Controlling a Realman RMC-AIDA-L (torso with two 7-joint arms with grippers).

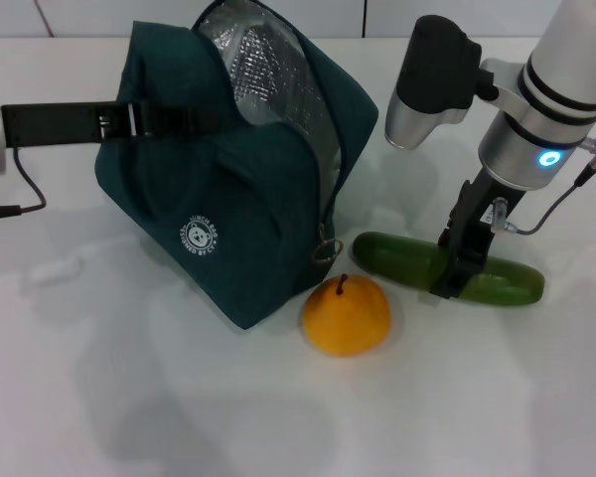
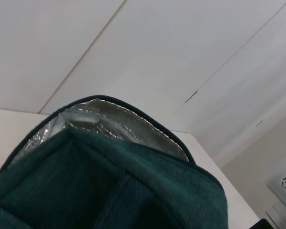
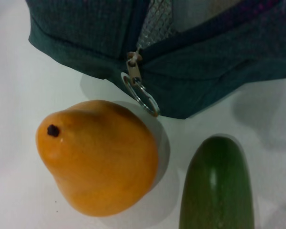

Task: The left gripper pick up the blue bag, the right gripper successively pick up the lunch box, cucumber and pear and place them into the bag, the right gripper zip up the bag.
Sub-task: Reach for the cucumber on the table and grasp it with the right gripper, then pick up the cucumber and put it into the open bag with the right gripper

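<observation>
A: Nearest us is the pear, sitting on the white worktop just in front of the blue bag, right beside the ring-pull zipper. To its right lies the cucumber, lengthwise along the worktop.

B: And our right gripper is down on the cucumber's middle. The fingers straddle it, but we cannot tell whether they have closed on it or only bracket it.

A: Our left gripper reaches in from the left and sits at the bag's handle region, tipping the bag so its foil-lined mouth faces up and right. Its fingers show only faintly against the dark fabric; they are most likely closed on the bag. We see no lunch box on the worktop; it may be inside the bag, but we cannot see that.

B: What worries us?

A: The cucumber is smooth and round. If we grip off-centre, it could swing or slip out on the lift. We judge that the likeliest fault.

B: The pear lies near the cucumber's left end. A dragged or tilted cucumber could nudge it and set it rolling.

A: And the bag's mouth is slanted and only partly spread. A long cucumber carried crosswise could catch the rim, or push the bag against the left gripper's hold.
</observation>
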